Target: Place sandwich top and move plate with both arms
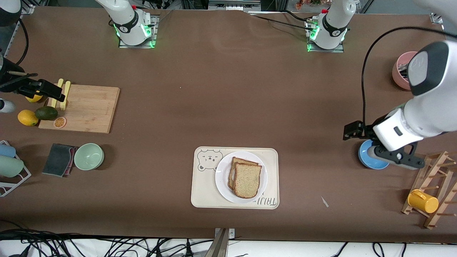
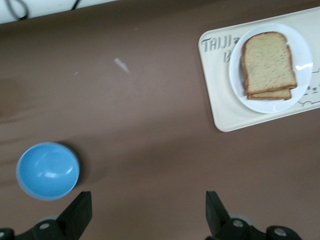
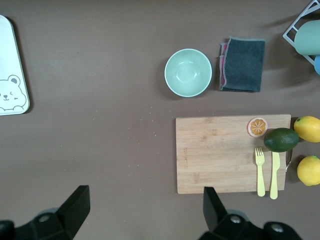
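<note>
A wide table (image 1: pixel 228 89) covered in a dull brown, faintly creased sheet fills nearly the whole scene under even, soft light. Along its near edge runs a pale strip of floor (image 1: pixel 285 250) strewn with tangled black cables (image 1: pixel 53 242). At the far edge stand metal frame rails (image 1: pixel 228 4) and dark clutter. Small green lamps glow at two spots on the far part of the tabletop, throwing a faint tint on the sheet.

Even overhead light; soft shadows under bowls; glare streak on plate (image 2: pixel 272 67); left wrist view slightly blurred
</note>
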You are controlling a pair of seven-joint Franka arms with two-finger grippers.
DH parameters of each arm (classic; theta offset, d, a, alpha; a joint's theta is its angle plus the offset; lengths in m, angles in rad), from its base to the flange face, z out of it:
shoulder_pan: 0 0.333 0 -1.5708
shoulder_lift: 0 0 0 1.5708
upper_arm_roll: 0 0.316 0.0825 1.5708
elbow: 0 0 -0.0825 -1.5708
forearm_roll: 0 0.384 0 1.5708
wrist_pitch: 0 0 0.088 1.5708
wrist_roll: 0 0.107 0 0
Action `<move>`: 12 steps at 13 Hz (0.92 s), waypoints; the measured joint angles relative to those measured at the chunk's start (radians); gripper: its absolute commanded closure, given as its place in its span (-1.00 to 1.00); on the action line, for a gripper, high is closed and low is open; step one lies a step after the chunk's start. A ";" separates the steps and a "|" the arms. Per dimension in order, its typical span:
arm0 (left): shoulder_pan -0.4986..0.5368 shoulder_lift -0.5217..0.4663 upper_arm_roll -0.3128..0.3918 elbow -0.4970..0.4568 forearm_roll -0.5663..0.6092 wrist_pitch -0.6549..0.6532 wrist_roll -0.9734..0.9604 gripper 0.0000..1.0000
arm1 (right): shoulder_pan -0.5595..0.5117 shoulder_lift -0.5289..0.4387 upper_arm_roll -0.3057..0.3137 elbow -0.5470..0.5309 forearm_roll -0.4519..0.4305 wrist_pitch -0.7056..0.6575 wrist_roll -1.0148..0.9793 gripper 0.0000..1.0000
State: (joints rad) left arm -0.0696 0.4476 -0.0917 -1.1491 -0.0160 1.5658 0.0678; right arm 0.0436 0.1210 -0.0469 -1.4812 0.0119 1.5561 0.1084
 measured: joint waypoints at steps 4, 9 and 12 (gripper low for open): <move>-0.023 -0.151 -0.037 -0.081 0.073 -0.073 -0.060 -1.00 | 0.000 0.000 0.000 0.000 0.000 0.000 0.000 -1.00; 0.037 -0.315 -0.032 -0.314 0.073 0.032 -0.067 -1.00 | 0.000 0.000 0.000 0.000 0.000 -0.001 0.000 -1.00; 0.083 -0.376 -0.028 -0.455 0.070 0.104 -0.065 -1.00 | 0.000 0.000 0.000 0.000 0.000 -0.002 0.000 -1.00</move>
State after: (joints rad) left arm 0.0138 0.0720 -0.1199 -1.6044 0.0538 1.6698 0.0026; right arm 0.0436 0.1210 -0.0467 -1.4808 0.0119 1.5543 0.1084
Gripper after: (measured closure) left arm 0.000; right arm 0.000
